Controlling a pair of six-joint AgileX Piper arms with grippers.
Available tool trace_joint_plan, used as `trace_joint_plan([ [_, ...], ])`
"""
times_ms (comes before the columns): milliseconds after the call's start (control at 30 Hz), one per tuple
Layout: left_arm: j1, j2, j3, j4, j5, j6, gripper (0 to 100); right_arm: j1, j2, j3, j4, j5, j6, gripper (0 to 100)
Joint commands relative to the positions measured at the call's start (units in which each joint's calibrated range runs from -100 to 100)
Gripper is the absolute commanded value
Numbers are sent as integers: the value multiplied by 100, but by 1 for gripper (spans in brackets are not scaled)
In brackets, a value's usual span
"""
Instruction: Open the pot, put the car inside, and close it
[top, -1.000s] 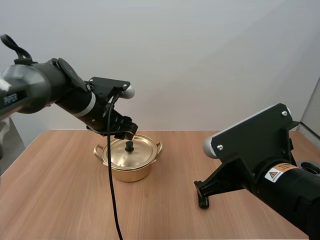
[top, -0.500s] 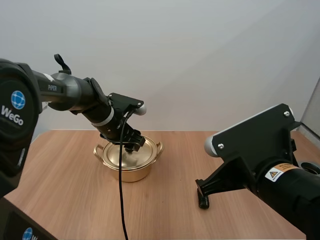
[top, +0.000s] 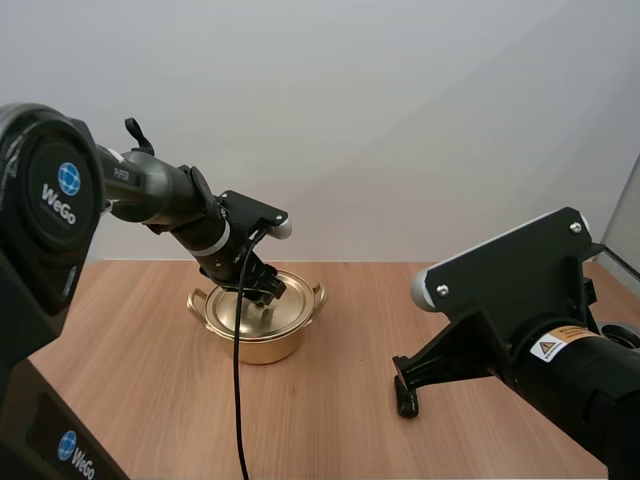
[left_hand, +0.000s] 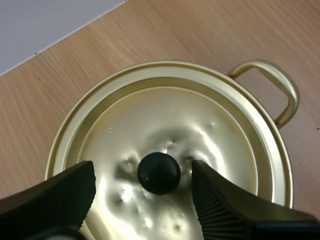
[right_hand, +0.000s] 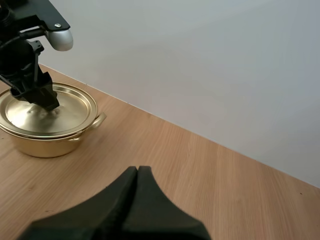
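Lowered, the left gripper (left_hand: 142, 174) is held open around the lid knob (left_hand: 159, 173), ready for squeezing; the right gripper (right_hand: 137, 171) is shut, empty.

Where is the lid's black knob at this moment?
In the left wrist view the knob sits centred on the lid, between the open fingers of the left gripper; the pot stands left on the table.

Item: pot (top: 262, 345), polished brass-gold; lid (left_hand: 165, 115), same gold, mottled with pale glints; knob (left_hand: 159, 173), black; table (top: 130, 380), light brown wood grain; my left gripper (left_hand: 142, 172) and my right gripper (right_hand: 136, 172), black; left fingers (left_hand: 220, 210) ribbed; warning label (top: 556, 346), yellow triangle on white.
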Motion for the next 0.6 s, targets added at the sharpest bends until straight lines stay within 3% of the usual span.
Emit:
trace_joint_plan([
  [0, -3, -2, -26, -27, 6, 4, 85, 0, 0, 3, 3, 2, -8, 0],
  [233, -3, 89, -38, -73, 128, 4, 38, 0, 0, 3, 3, 2, -8, 0],
  [400, -3, 174, -38, -99, 275, 71, 31, 0, 0, 3, 3, 2, -8, 0],
  [433, -3, 174, -38, -99, 275, 71, 25, 0, 0, 3, 3, 2, -8, 0],
  [500, -3, 124, -38, -123, 275, 71, 4, 0, 0, 3, 3, 2, -8, 0],
  [567, -3, -36, -67, -217, 275, 71, 0, 0, 0, 3, 3, 2, -8, 0],
])
